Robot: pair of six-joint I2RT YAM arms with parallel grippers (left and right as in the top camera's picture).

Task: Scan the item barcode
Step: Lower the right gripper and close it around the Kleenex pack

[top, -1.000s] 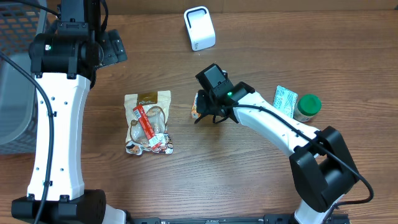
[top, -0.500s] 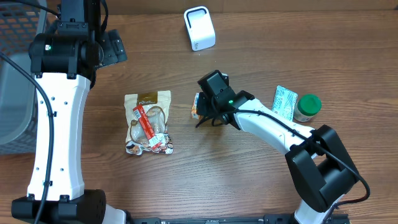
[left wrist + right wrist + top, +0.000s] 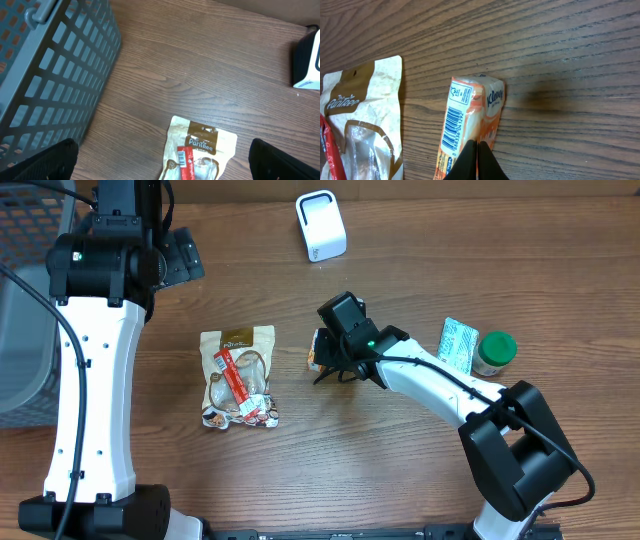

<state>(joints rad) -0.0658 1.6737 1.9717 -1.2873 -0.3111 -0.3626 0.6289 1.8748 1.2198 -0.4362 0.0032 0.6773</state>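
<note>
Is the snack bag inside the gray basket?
No, the snack bag lies on the wooden table, outside the basket.

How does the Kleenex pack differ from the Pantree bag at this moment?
The Kleenex pack is small, orange and narrow; the Pantree bag is larger, tan and white. The pack has the shut right end effector at its edge; the bag lies untouched. Both rest on the table.

We see a table point(image 3: 400, 470) of matt, grained wood. The tissue pack point(image 3: 470, 120) wears glossy, faintly creased plastic film. The pouch point(image 3: 238, 375) looks like matt paper with a clear window. The basket point(image 3: 55, 65) is grey moulded plastic and the scanner point(image 3: 321, 225) smooth white plastic.
</note>
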